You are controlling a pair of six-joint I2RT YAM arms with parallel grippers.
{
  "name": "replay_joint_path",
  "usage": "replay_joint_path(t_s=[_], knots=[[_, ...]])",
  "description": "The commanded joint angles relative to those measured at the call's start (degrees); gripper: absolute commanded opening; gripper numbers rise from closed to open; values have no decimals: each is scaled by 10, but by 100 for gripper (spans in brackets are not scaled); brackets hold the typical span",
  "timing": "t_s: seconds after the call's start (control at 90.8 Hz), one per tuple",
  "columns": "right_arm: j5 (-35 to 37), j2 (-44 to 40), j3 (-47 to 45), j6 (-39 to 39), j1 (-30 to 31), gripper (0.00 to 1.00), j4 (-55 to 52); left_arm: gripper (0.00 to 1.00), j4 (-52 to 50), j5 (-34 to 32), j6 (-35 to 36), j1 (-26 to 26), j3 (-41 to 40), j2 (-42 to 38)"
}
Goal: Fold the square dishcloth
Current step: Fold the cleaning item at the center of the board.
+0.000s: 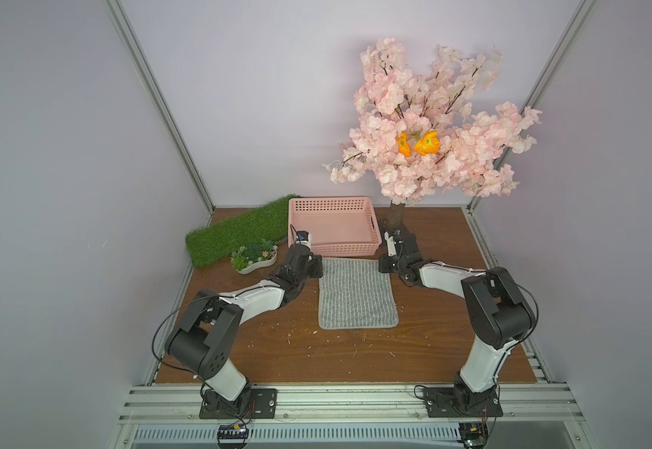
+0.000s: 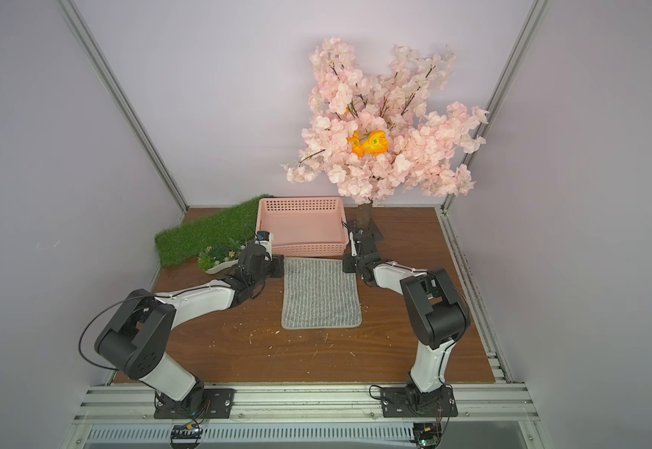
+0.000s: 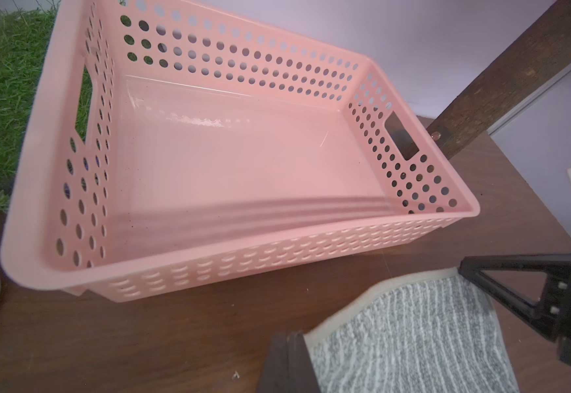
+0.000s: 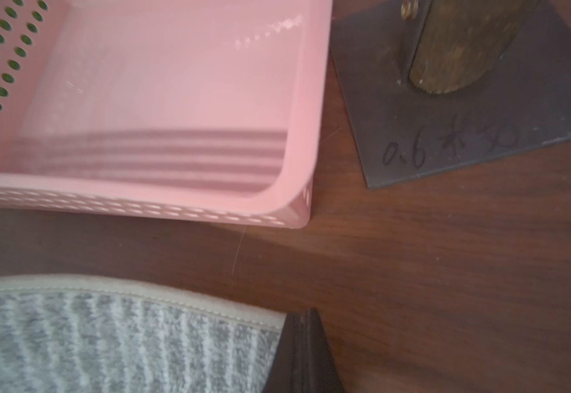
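Left gripper (image 3: 289,360) pinches far left corner of square dishcloth (image 1: 357,293); right gripper (image 4: 306,350) pinches far right corner, just beside pink basket (image 1: 336,248).

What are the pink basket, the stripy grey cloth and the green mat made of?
The pink holey basket looks like hard plastic: smooth, shiny, with neat round holes. The grey striped square dishcloth seems soft fuzzy fabric, with a stitched plain hem. The green mat looks like fake plastic grass: thin upright blades.
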Motion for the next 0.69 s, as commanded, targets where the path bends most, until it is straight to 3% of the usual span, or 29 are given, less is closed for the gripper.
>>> replay_joint_path(t_s=[0.0,0.429,0.683], knots=[[-6,-28,-5,-5,-2,0,37,0,39,1,20,5,-4,-8],[-5,-38,-8,-3,-2,0,74,0,85,9,37,6,15,15],[-1,-51,-49,6,-2,0,100,0,134,14,39,8,-38,-3]])
